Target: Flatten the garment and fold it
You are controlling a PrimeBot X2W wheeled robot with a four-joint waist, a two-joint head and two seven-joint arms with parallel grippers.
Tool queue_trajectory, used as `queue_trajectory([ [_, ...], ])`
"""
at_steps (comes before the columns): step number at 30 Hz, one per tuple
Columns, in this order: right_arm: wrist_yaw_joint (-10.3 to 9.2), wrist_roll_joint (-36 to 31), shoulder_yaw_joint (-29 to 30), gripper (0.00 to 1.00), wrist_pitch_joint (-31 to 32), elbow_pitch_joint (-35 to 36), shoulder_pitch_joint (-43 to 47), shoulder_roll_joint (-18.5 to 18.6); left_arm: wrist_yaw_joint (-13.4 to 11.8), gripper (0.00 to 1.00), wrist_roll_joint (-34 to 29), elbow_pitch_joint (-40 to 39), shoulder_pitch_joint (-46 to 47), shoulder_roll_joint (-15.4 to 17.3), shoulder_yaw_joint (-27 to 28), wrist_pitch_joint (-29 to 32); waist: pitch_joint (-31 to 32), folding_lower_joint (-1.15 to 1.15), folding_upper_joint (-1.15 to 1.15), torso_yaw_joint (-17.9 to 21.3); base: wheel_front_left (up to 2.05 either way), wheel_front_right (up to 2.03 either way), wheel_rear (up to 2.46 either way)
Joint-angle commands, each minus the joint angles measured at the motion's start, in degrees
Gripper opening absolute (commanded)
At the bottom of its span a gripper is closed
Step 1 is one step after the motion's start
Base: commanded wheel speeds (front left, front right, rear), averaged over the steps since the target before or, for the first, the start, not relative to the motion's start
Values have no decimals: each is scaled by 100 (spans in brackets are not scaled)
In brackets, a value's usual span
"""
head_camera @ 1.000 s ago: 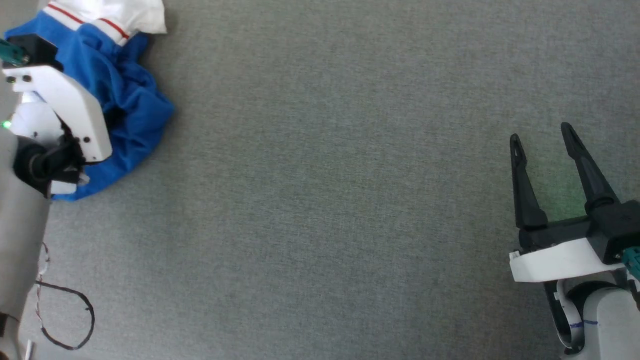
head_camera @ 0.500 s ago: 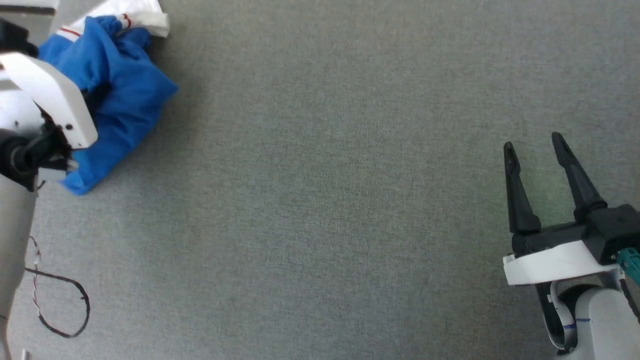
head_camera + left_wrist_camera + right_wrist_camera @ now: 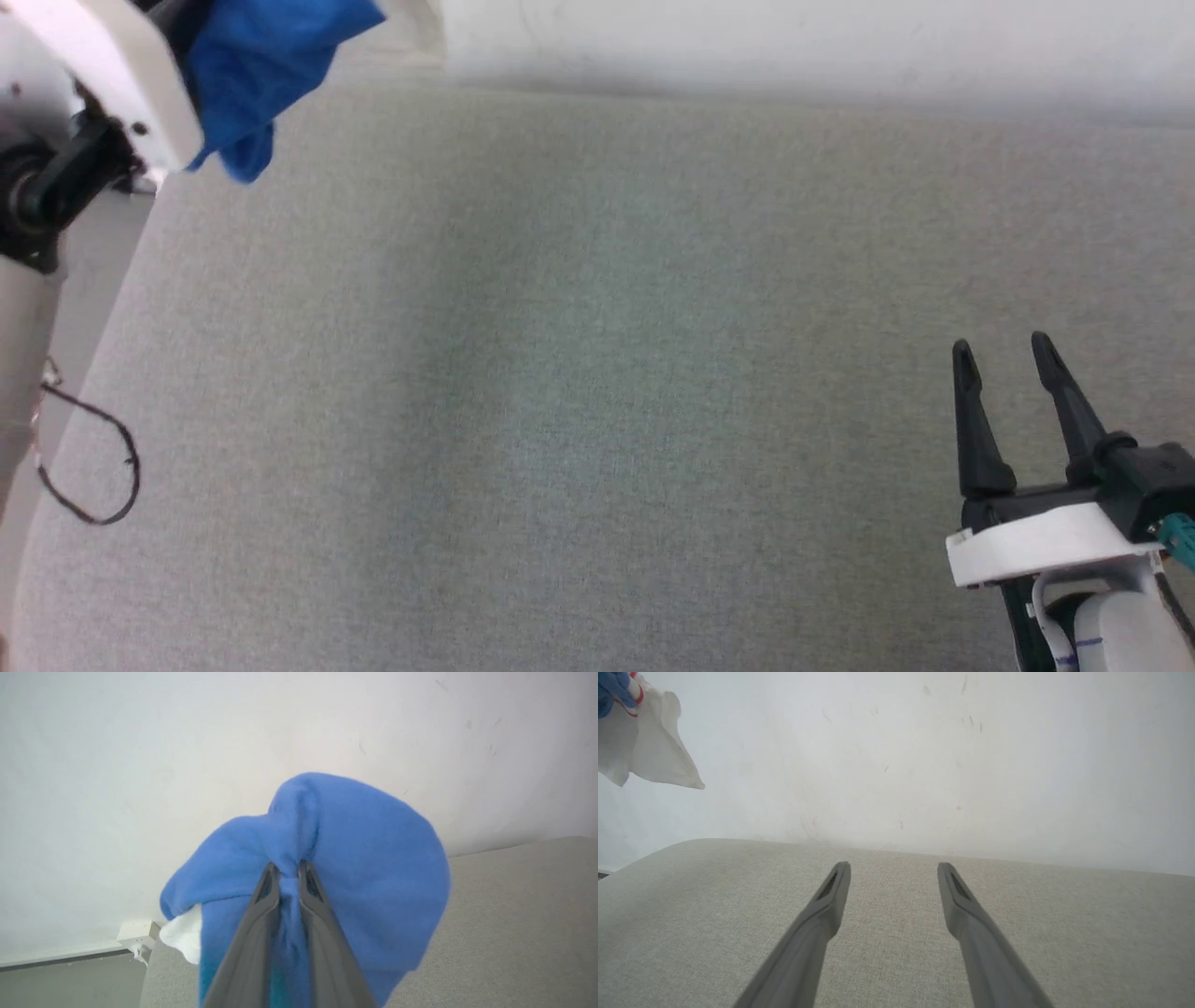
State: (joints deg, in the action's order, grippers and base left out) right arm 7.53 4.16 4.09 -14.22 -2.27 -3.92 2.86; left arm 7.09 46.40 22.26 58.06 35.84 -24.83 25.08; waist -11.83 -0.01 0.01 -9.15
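Closest, at the lower right of the head view: right jaws spread apart and holding nothing, two long, dark, tapering fingers [image 3: 976, 429] rising from a black block and a smooth white collar, pointing up over the worktop [image 3: 597, 373]. Matte grey and slim in the right wrist view, tips well apart above the grey surface. Worktop covered in pale grey woven fabric, finely grained, flat, with a rounded corner at the left. Down the left edge, a thin dark cable [image 3: 93, 467] curled into a loose loop beside a pale forearm. Further up on the left, the glossy white housing [image 3: 103, 65] of the left arm, and beyond it the garment [image 3: 271, 56]: soft royal-blue cloth, bunched and draped, at the top left corner of the head view. Left jaws pressed nearly together, pinching a gathered fold of that blue cloth between slender grey fingers [image 3: 254, 933], fabric ballooning round the tips like a rounded hood. Small patch of white cloth peeking out at the lower left of the bundle. Farther off, a white sleeve [image 3: 649, 746] with red-and-white striped trim, limp and creased, hanging in the air before the wall [image 3: 924, 765]. Wall matt white, lightly scuffed
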Motion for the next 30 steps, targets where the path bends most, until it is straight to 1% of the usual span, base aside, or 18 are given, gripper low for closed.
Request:
queue_trajectory([
  [1,-4,69,28,100,-43,-44,98,1,37,0,-33,-197,118,-108,-118,-34,586,1,-1,293,0,0,0],
  [8,-4,117,213,100,-70,-49,288,1,38,0,-85,-926,172,-500,-632,-35,903,1,-1,661,0,0,0],
  [10,-4,111,290,100,-72,-20,323,1,33,0,-102,-1075,151,-665,-752,-85,931,1,-1,768,0,0,0],
  [11,-4,106,322,100,-73,-2,335,1,-5,0,-96,-1127,128,-767,-784,-117,934,1,-1,823,0,0,0],
  [12,-4,106,322,100,-73,-2,335,1,-5,0,-96,-1127,128,-767,-784,-117,934,1,-1,823,0,0,0],
  [13,-4,103,341,100,-74,14,338,1,-44,0,-99,-1174,101,-859,-822,-140,931,1,-1,884,0,0,0],
  [19,-4,97,418,100,-76,126,310,1,-167,0,-289,-1450,-159,-1347,-1233,-315,842,1,-1,1212,0,0,0],
  [21,-4,102,444,100,-76,158,308,1,-213,0,-405,-1476,-292,-1524,-1403,-445,804,1,-1,1301,0,0,0],
  [25,-4,110,465,100,-77,209,306,1,-406,0,-679,-1358,-642,-1880,-1677,-894,737,1,-1,1463,0,0,0],
  [26,-4,112,471,100,-77,221,309,1,-477,0,-726,-1287,-757,-1990,-1728,-1033,721,1,-1,1495,0,0,0],
  [30,-4,133,461,100,-77,262,304,1,-593,0,-1147,-851,-1092,-2280,-2114,-1591,630,1,-1,1620,0,0,0],
])
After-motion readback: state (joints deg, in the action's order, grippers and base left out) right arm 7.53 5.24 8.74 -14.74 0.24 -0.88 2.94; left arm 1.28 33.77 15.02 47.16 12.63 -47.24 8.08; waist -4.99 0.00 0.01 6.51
